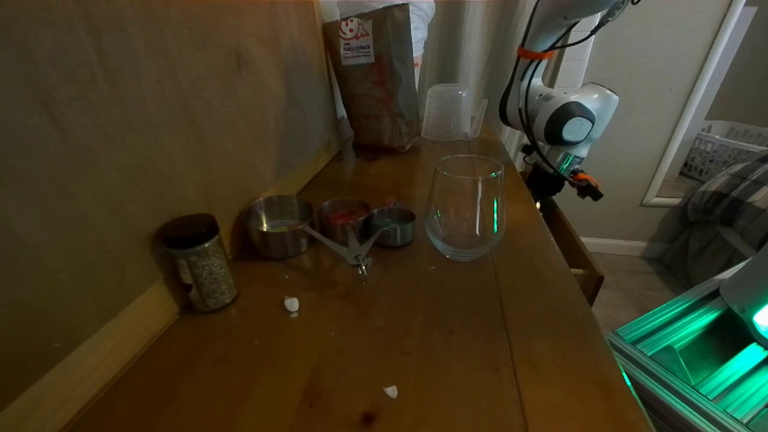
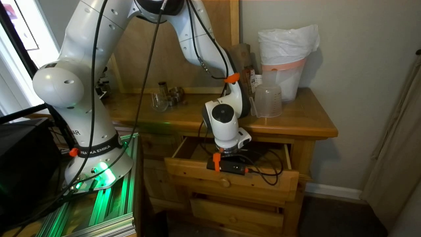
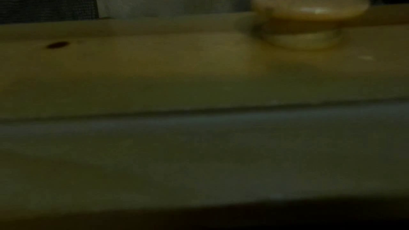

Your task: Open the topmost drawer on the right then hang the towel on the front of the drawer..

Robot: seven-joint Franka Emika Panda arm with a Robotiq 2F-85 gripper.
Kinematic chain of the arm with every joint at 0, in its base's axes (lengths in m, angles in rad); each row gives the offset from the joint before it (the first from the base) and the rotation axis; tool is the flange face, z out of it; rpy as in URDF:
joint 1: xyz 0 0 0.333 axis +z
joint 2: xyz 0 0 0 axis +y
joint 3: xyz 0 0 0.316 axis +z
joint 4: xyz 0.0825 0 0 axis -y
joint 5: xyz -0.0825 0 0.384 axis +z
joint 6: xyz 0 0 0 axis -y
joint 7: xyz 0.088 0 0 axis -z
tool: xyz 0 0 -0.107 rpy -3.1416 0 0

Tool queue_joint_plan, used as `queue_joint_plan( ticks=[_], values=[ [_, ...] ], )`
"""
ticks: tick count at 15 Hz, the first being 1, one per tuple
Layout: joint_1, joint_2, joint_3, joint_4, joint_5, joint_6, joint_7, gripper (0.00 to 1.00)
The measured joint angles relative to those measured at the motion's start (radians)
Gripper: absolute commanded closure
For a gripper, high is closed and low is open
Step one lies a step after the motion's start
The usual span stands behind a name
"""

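One lower drawer [image 2: 253, 219] stands ajar beneath the topmost drawer [image 2: 204, 173], itself pulled out from under the bench [image 2: 306, 115]. At the topmost drawer's front, above its round knob [image 2: 225, 182], the end effector [image 1: 543, 187] hangs with jaws together; whether they touch the drawer is hidden from view. On the bench above the topmost drawer stand a translucent measuring jug [image 2: 268, 102] and a white-bagged container [image 2: 286, 79].
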Motion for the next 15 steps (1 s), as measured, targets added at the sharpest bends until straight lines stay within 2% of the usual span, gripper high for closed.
queue_joint_plan(
  ticks=[10, 15],
  values=[
    [0.002, -0.205, -0.021, -0.144, -0.005, 0.024, 0.035, 0.98],
    [0.006, -0.326, -0.042, -0.251, -0.125, 0.026, 0.138, 0.98]
  ],
)
